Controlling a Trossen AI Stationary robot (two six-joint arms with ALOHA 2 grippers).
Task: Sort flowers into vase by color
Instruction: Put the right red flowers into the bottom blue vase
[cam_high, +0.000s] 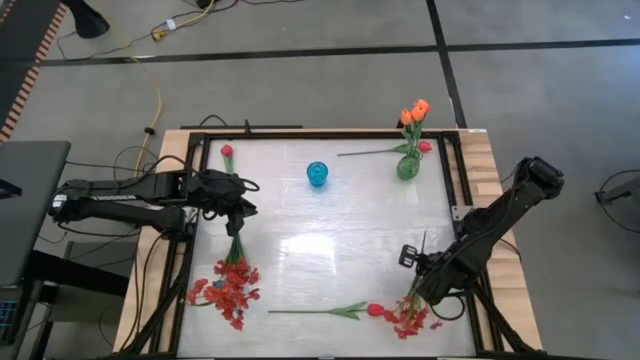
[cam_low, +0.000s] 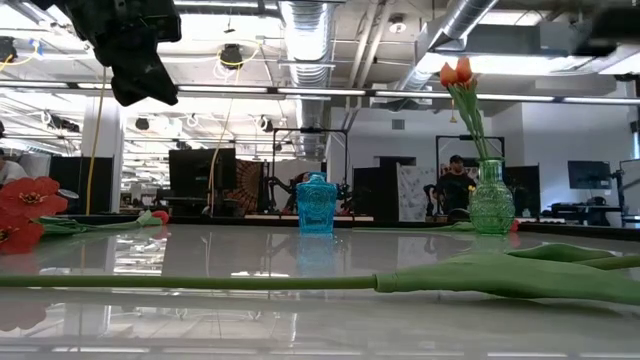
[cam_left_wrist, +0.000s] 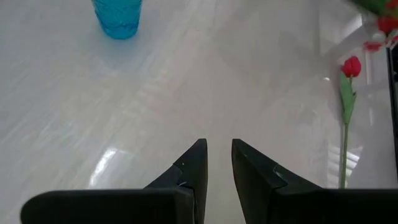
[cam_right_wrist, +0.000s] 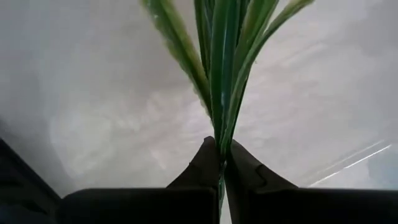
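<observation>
My right gripper (cam_right_wrist: 220, 157) is shut on a bundle of green stems and leaves (cam_right_wrist: 217, 68) near the table's near right corner (cam_high: 422, 288). Small red blossoms (cam_high: 408, 320) show beside it. A red tulip (cam_high: 375, 310) lies flat on the table next to them, its stem pointing left. Another red spray (cam_high: 228, 287) lies near the left edge. My left gripper (cam_left_wrist: 218, 163) hovers above that spray's stem end (cam_high: 240, 205), slightly open with nothing between its fingers. Far back stand a blue vase (cam_high: 317, 174) and a green vase (cam_high: 408, 166) holding orange tulips (cam_high: 414, 111). My right gripper pinches several thin green stems and leaves together (cam_right_wrist: 219, 134) between its two fingertips, coming from above and pointing steeply down. The stems fan out beyond the fingers. Whether the red blossoms (cam_high: 408, 320) are clear of the table I cannot tell.
One red tulip (cam_high: 227, 151) lies at the far left, and another (cam_high: 424, 146) lies beside the green vase, its stem toward the left. A black frame (cam_high: 190, 230) borders the white table top. The middle of the table (cam_high: 320, 240) is bare.
</observation>
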